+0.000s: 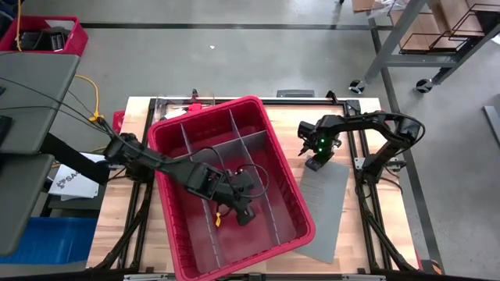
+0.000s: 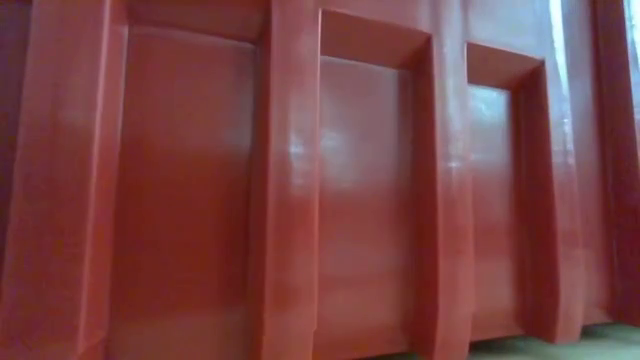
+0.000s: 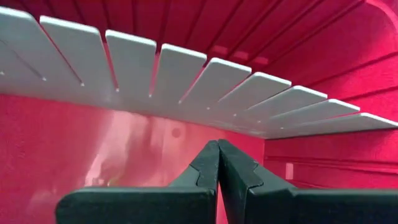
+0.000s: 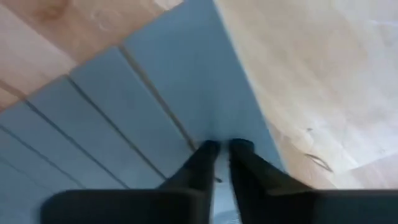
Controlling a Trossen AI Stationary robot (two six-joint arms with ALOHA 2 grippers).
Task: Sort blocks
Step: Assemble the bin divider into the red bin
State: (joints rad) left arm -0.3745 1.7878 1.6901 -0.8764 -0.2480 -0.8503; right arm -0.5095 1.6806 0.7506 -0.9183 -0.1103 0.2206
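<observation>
left gripper clenched empty, reaching inside the large red plastic bin beside a grey slotted divider | right gripper nearly clenched, pinching the edge of the flat grey slotted sheet lying right of the bin | small yellow tag hanging from the left arm's cable

Left pincer clamped shut, arm extended; right pincer angled down, nearly closed.

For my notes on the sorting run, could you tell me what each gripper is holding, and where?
The left gripper, inside the red bin, is shut on nothing. The right gripper pinches the grey divider sheet at its edge.
</observation>
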